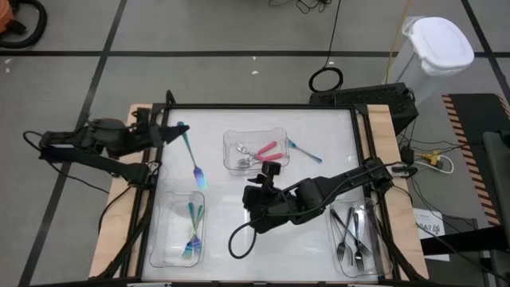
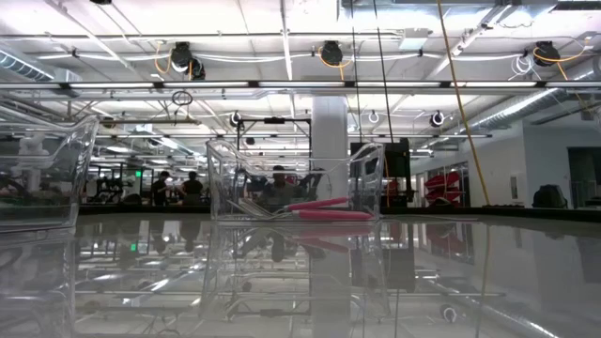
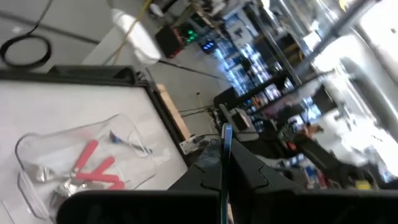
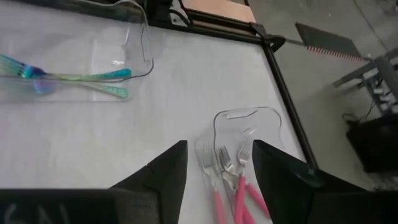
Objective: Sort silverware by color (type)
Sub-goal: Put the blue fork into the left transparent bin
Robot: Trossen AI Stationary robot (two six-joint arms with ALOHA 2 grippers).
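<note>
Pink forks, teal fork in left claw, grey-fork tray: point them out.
pink forks [image 4: 219,205], right wrist view, a handle
teal fork [image 1: 192,155], high view, mid-handle
grey-fork tray [image 1: 332,239], high view, left wall

Place: robotics lab or workshop
Signs: exposed ceiling pipes [image 2: 282,84], cables [image 1: 327,78] at 12 o'clock, taped floor [image 1: 239,53]

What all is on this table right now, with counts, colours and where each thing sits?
pink-handled forks: three, in the far middle tray
teal fork: one, on the table beside that tray
teal forks: two, near-left tray
dark grey forks: several, near-right tray
teal fork: one, held by the left gripper
left gripper: shut on a teal fork, far left
right gripper: open, empty, above the middle tray
</note>
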